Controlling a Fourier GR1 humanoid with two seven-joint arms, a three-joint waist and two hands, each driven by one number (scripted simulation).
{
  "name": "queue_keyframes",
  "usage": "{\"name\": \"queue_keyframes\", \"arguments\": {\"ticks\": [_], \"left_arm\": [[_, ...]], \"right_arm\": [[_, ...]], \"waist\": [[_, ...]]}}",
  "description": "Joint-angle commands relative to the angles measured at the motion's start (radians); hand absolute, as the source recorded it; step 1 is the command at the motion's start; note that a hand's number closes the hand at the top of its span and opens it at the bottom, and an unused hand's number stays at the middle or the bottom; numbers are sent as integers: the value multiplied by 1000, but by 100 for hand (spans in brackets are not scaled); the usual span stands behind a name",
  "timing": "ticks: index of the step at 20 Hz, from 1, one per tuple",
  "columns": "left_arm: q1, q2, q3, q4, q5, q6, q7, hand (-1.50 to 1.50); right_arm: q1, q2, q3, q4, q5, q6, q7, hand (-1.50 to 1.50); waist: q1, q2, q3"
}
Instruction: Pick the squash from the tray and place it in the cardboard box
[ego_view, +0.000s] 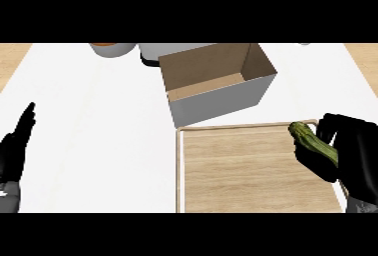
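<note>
A long green squash lies over the right edge of the wooden tray, at its far right corner. My right hand is curled round it, thumb on the near side and fingers behind, and hides its lower end. The open cardboard box stands just beyond the tray, its inside brown and its outer walls grey. At the left edge my left hand rests open with fingers straight, pointing up, well away from the tray.
At the far edge of the white counter sit an orange-filled bowl and a dark object behind the box. Wood-coloured strips border the counter left and right.
</note>
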Motion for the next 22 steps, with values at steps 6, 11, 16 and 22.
{"name": "queue_keyframes", "arguments": {"ticks": [6,11,16,22], "left_arm": [[-15,-47,-13,43,-41,17,-45,0],[-84,-7,17,104,-29,-24,-71,0],[-32,-39,-22,-58,-59,-1,60,0],[-48,-50,-12,-16,-44,-21,8,0]], "right_arm": [[-287,155,72,2,-20,136,111,150],[-496,241,-35,228,-71,25,107,150],[-697,272,-125,469,-110,-43,138,150],[-858,274,-241,832,-188,-229,50,150]], "waist": [[23,8,0],[25,11,1],[38,9,2],[46,14,1]]}}
